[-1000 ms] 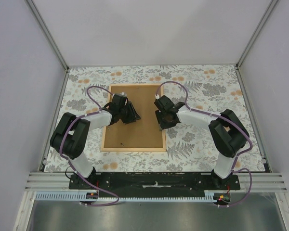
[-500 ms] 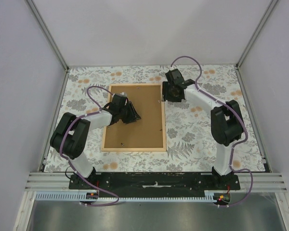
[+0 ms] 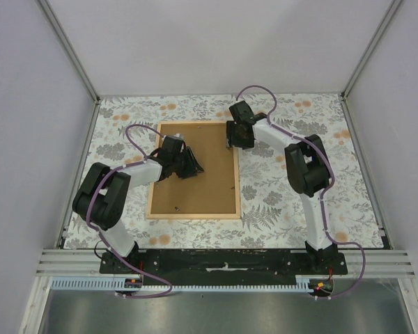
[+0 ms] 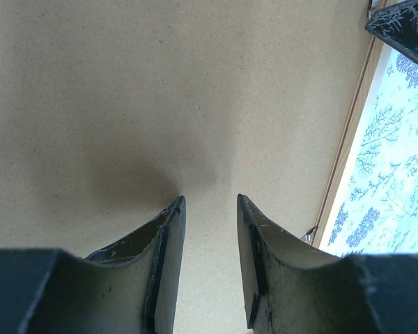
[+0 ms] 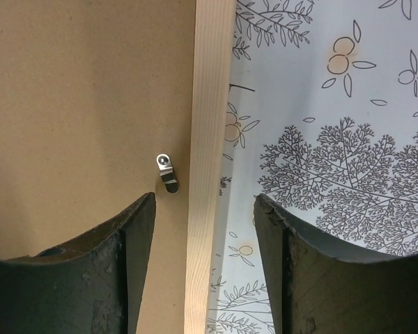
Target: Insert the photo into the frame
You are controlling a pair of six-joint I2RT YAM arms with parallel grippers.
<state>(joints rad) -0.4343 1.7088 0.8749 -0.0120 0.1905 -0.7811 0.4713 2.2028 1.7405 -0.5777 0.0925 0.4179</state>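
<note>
The light wooden frame lies flat on the table with a brown backing board filling it. The photo is not in view. My left gripper is low over the board's left-middle; in the left wrist view its fingers stand slightly apart with only bare board between them. My right gripper is at the frame's far right corner. In the right wrist view it is open and straddles the frame's right rail, beside a small metal clip.
A floral tablecloth covers the table to the right of the frame, also in the right wrist view. Grey walls and metal posts enclose the table. The frame's rail shows in the left wrist view.
My right gripper has moved from the middle of the frame's right rail up to its far right corner. The left arm and the frame have not moved.
</note>
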